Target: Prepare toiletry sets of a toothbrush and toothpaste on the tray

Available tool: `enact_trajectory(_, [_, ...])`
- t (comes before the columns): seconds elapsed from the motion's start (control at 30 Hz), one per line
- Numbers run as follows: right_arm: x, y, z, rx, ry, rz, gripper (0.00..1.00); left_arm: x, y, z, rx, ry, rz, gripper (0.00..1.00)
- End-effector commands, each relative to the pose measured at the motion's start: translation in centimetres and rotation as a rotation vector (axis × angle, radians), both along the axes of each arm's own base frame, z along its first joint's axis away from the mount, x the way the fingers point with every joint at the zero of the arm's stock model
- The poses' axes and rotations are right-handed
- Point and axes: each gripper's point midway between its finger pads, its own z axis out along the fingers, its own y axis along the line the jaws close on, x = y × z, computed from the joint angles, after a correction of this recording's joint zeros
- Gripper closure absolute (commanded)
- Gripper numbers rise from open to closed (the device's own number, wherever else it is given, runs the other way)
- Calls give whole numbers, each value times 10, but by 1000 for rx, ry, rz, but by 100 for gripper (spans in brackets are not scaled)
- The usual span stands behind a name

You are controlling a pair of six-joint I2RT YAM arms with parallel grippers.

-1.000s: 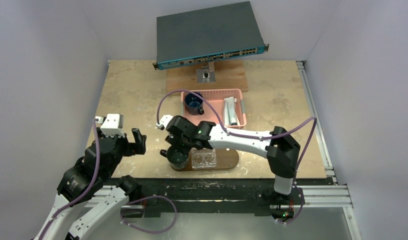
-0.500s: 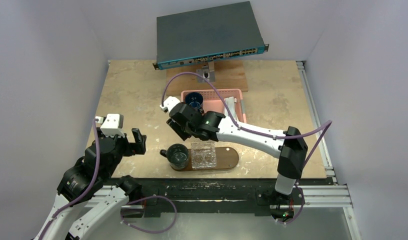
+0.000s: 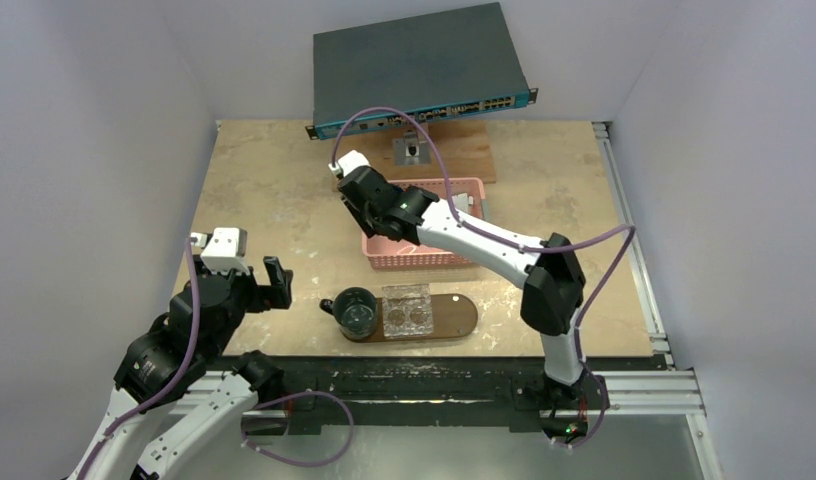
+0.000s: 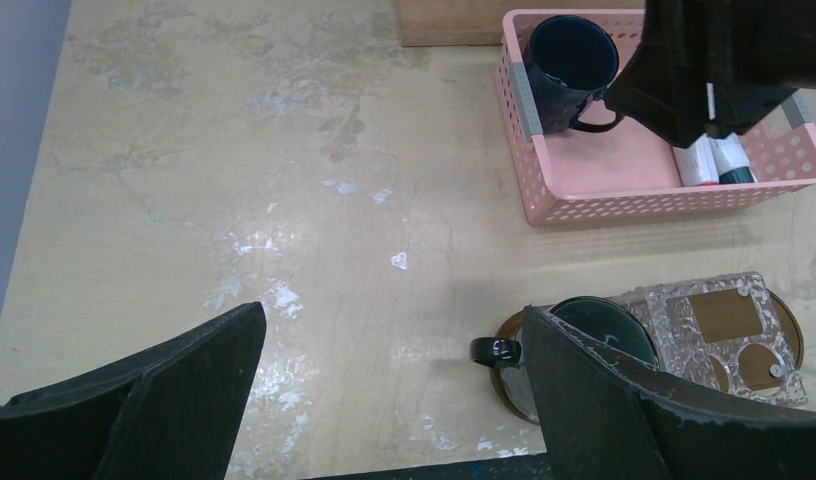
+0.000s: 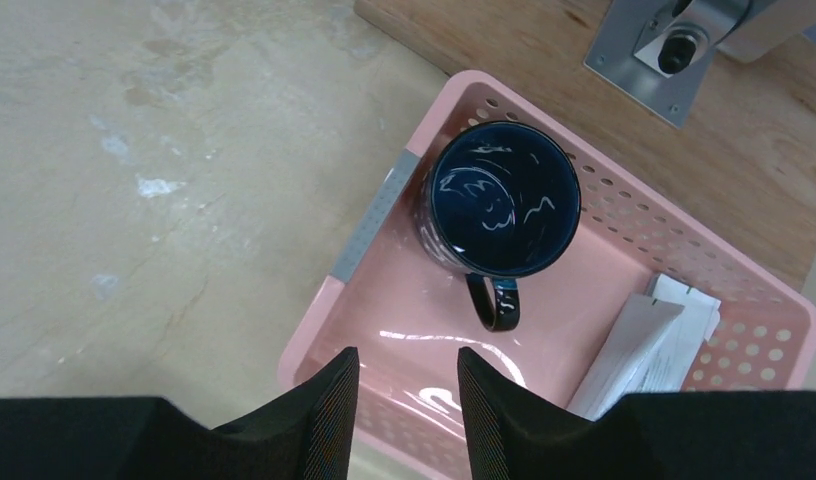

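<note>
The right gripper (image 5: 406,378), half-open and empty, hovers over the pink perforated plastic basket (image 5: 409,300), where the flat wrapped toiletry sets (image 5: 644,350) seem light and slippery, best pinched mid-length.

You see the basket (image 4: 624,200) in salmon pink, its walls dotted with rows of small round holes, with a grey strip (image 5: 376,222) on the end by the navy mug (image 5: 504,200); that mug is glossy, nearly black; beside it in the basket the toiletry sets (image 5: 644,345) are white and silvery, with red and dark green at their ends; in front of the basket the tray (image 3: 459,315) is dark brown, carrying a dark greenish mug (image 3: 356,310) and a clear, knobbly-textured holder (image 4: 719,320); behind the basket the board (image 5: 544,50) is warm brown wood; under the basket the table (image 4: 284,200) is beige, mottled with pale blotches.
</note>
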Motion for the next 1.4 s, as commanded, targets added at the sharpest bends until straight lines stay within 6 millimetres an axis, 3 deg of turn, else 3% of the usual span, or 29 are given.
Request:
enact_trajectory(0.0, [25, -3, 3, 7, -14, -52, 57, 2, 0, -1, 1, -1, 11, 0])
enact_trajectory(0.2, [46, 7, -3, 38, -24, -28, 57, 2, 1, 0, 0, -4, 10, 0])
enact_trajectory(0.23, [25, -19, 125, 246, -175, -17, 57, 2, 1, 0, -1, -4, 11, 0])
enact_trajectory(0.27, [48, 10, 10, 63, -41, -13, 57, 2, 1, 1, -2, -7, 11, 0])
enact_trajectory(0.3, [52, 14, -9, 33, -22, -10, 57, 2, 1, 0, -2, -6, 10, 0])
enact_trajectory(0.53, [62, 25, -22, 11, -18, 24, 57, 2, 1, 0, -1, -6, 10, 0])
enact_trajectory(0.93, [75, 22, -45, -34, -7, 8, 57, 2, 0, 0, 1, -6, 6, 0])
enact_trajectory(1.2, [81, 16, -35, -21, -40, -6, 57, 3, 0, 0, 3, -4, 7, 0])
enact_trajectory(1.37, [84, 15, -47, -47, -22, 2, 57, 3, 0, 0, 5, -4, 7, 0])
